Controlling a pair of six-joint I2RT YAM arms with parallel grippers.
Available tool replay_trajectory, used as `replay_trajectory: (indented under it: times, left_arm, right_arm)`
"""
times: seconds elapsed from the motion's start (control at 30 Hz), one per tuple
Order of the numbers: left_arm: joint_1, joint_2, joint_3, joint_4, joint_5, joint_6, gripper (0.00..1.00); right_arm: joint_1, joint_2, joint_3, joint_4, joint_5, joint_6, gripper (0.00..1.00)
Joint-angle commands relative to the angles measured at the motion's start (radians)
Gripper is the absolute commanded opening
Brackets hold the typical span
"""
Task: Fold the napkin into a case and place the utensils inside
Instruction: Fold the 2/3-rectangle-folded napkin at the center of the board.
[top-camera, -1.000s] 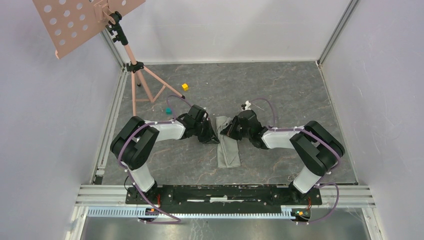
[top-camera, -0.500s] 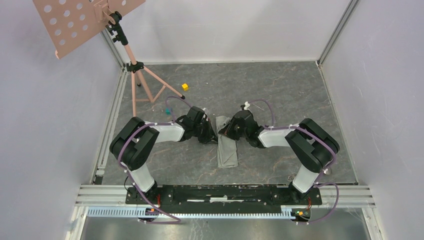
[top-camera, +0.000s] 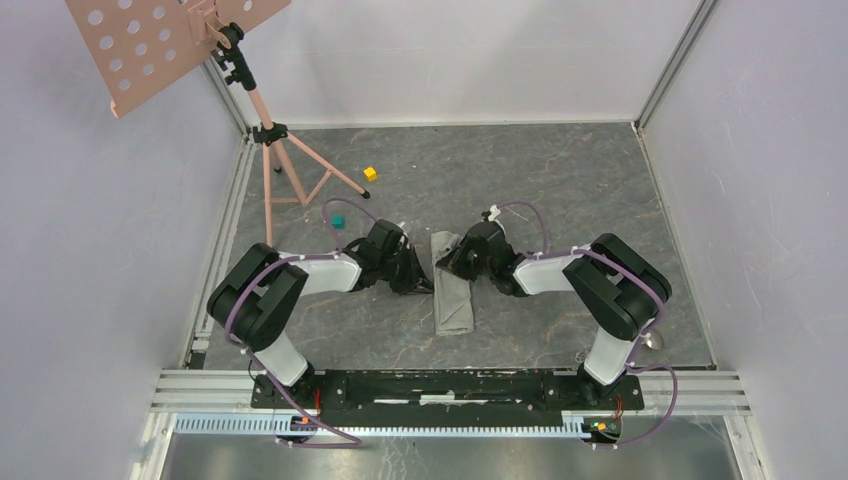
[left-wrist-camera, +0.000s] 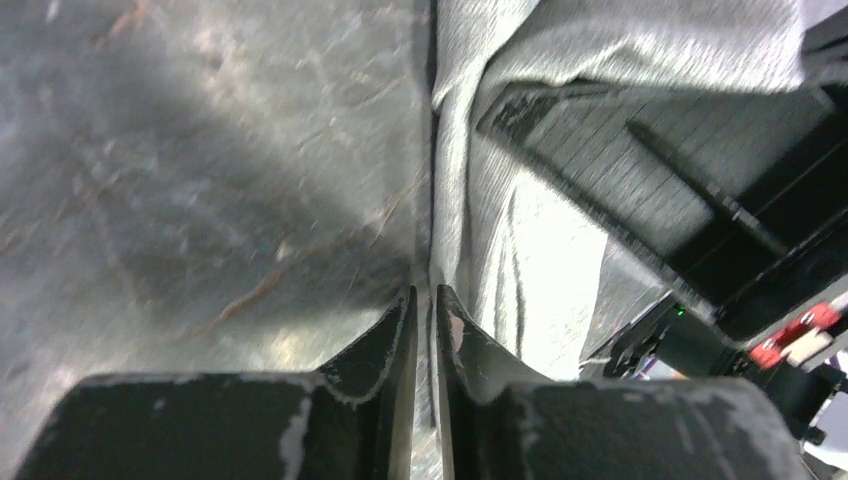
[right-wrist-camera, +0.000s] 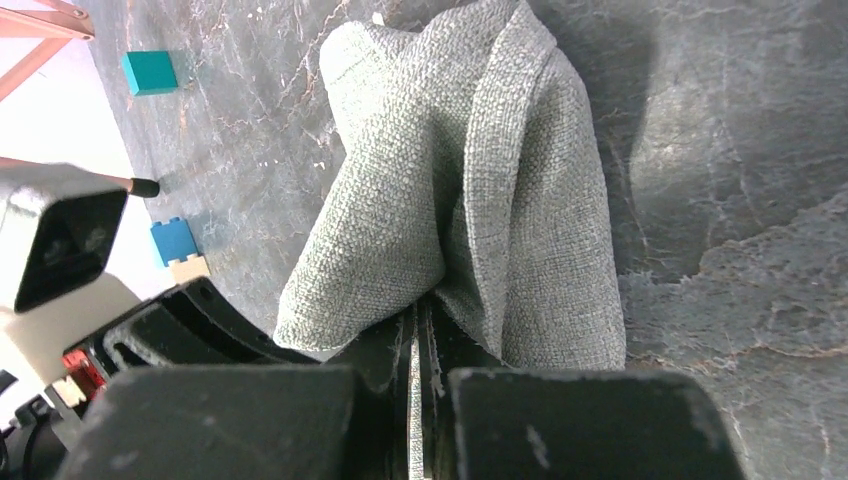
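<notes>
The grey-green napkin (top-camera: 455, 292) lies on the dark floor as a narrow, long folded strip between the two arms. My right gripper (top-camera: 452, 265) is at its far end. In the right wrist view the jaws (right-wrist-camera: 417, 330) are shut on a thin layer of cloth, and the napkin (right-wrist-camera: 470, 170) bunches up over the fingertips. My left gripper (top-camera: 424, 282) is at the strip's left edge. In the left wrist view its jaws (left-wrist-camera: 427, 300) are slightly open beside the napkin's edge (left-wrist-camera: 470, 200). A small shiny round piece (top-camera: 657, 341), perhaps a spoon bowl, shows by the right arm's base. Other utensils are hidden.
A pink music stand on a tripod (top-camera: 268, 150) stands at the far left. A yellow cube (top-camera: 369, 173) and a teal cube (top-camera: 338, 220) lie near it. The teal cube (right-wrist-camera: 150, 72) and a blue brick (right-wrist-camera: 175, 240) show in the right wrist view. White walls enclose the floor.
Both arms have shifted a little to the left and the left arm has drawn back. The napkin's near end has slid slightly left with them. The right gripper stays closed; the left is starting to open.
</notes>
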Motion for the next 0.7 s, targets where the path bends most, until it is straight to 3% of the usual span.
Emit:
replay_trajectory:
  times: [0.0,0.1,0.2,0.27,0.4,0.6,0.67]
  left_arm:
    - [0.003,-0.106,-0.047,-0.043,-0.034,0.034,0.24]
    - [0.003,-0.157,-0.053,-0.041,-0.016,0.041,0.37]
    - [-0.002,-0.175,-0.031,-0.053,-0.009,0.052,0.61]
    - [-0.009,-0.155,-0.004,-0.069,-0.013,0.068,0.65]
    - [-0.029,-0.072,0.042,-0.118,-0.030,0.081,0.64]
    - [-0.034,0.018,0.029,-0.096,-0.047,0.063,0.49]
    - [-0.033,0.047,0.018,-0.055,-0.024,0.039,0.42]
  right_arm:
    - [0.006,0.020,-0.007,0.031,0.026,-0.003,0.00]
    - [0.006,0.023,-0.006,0.039,0.019,-0.013,0.00]
    - [0.005,0.022,-0.010,0.040,0.020,-0.018,0.00]
    - [0.002,0.014,-0.015,0.043,0.020,-0.021,0.00]
    - [0.001,0.007,-0.004,0.039,0.019,-0.033,0.00]
    - [0.001,0.005,0.013,0.045,-0.032,-0.056,0.01]
    - [-0.001,0.001,0.017,0.037,-0.046,-0.075,0.07]
